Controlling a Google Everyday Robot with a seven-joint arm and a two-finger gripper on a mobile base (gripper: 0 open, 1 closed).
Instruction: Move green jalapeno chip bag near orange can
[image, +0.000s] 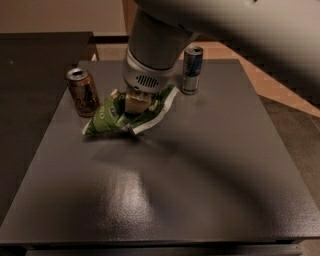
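The green jalapeno chip bag (111, 118) is a crinkly green foil bag with white edges. It hangs tilted just above the dark table, its left tip low near the surface. My gripper (137, 104) comes down from the large grey arm and is shut on the bag's upper middle. The orange can (83, 91) stands upright at the table's left, just left of the bag, with a small gap between them.
A taller slim silver-and-blue can (192, 69) stands at the back of the dark grey table (200, 175), right of my arm. A dark counter lies to the left and a wooden floor behind. The table's front edge is near the bottom of the view.
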